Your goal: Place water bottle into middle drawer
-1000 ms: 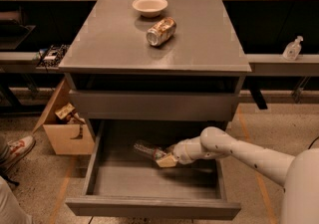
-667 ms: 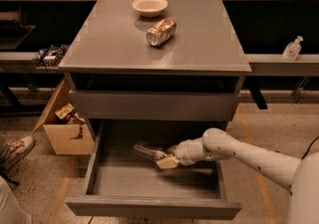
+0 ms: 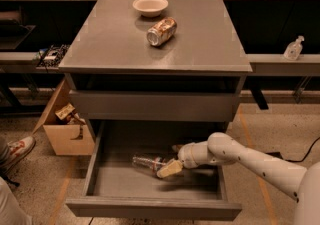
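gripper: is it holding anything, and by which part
Nothing: the gripper is at the right end of the water bottle, inside the middle drawer.

Smooth white tubular arm [image 3: 250, 161], rounded bulbous joints, row of small dark dots along forearm shell. Cream wrist section narrows into tan gripper [image 3: 169, 168], low inside open middle drawer [image 3: 150, 209].

The gripper [image 3: 168, 168] lies inside the middle drawer [image 3: 150, 208] and hides the right end of the water bottle [image 3: 146, 161]; it is open and does not grip the bottle. The arm [image 3: 260, 161] is cut off at the lower right corner. A shoe [image 3: 17, 150] is cropped at the left edge.
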You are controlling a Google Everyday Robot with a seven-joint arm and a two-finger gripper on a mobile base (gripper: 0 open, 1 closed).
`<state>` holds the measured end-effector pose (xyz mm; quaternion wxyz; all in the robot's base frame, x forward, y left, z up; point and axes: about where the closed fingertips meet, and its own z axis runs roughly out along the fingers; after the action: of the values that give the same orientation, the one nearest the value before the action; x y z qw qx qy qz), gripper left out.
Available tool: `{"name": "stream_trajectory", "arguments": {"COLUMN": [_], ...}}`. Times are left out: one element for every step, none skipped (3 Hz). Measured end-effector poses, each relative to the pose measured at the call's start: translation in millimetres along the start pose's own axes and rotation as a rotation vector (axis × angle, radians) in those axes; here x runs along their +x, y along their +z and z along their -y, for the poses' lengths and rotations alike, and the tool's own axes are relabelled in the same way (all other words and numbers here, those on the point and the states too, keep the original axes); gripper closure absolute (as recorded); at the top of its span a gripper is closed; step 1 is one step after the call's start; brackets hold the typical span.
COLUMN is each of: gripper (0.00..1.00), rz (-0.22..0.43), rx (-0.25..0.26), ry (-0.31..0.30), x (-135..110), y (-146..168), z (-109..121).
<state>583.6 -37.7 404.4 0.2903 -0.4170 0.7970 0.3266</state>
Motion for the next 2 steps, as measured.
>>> {"name": "stream_trajectory", "arguments": {"gripper": [0.00, 0.00], "rz": [0.018, 0.068], "rx": [0.000, 0.072], "ry": [0.027, 0.032], "x": [8.4, 10.3], "y": [-6.1, -53.8], "z": [10.3, 17.3]}}
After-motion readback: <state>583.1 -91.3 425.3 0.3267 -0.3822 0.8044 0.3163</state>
